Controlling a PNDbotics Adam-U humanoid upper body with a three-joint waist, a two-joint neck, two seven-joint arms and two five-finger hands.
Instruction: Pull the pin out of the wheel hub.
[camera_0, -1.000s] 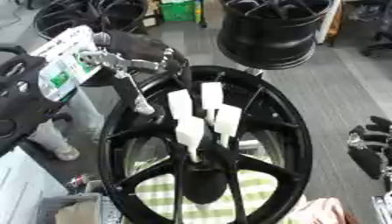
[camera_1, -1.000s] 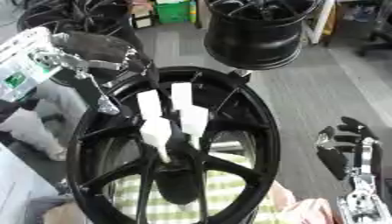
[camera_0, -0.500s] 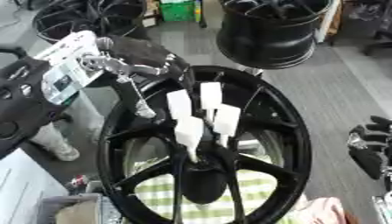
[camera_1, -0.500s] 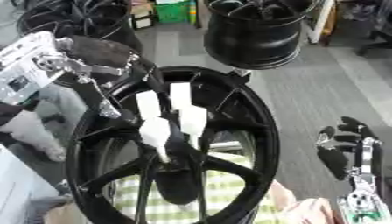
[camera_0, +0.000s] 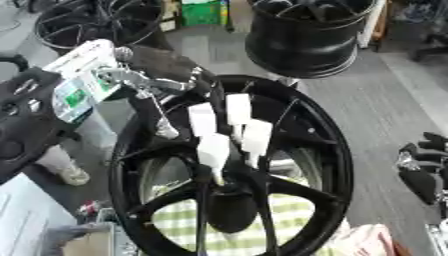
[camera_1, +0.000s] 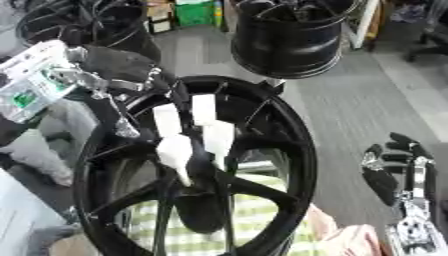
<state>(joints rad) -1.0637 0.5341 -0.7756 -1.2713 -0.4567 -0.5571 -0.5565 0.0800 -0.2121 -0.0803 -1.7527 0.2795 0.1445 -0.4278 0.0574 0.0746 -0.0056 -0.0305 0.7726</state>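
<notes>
Floor (camera_0: 385, 110): grey, plank-patterned, evenly lit. Far side: a second black wheel rim (camera_0: 306, 35) standing on it, a green box (camera_0: 203, 12) beside that, and a further dark rim toward the far left. Near edge: a green-and-white checked cloth (camera_1: 254, 220) and a pink item (camera_1: 350, 240).

Under my wheel (camera_0: 297, 150) lies a green and white checked cloth (camera_0: 254, 225). Beyond it runs grey floor (camera_0: 394, 110), where another black rim (camera_0: 306, 35) stands at the far side, with one more dark wheel (camera_0: 87, 22) far left.
</notes>
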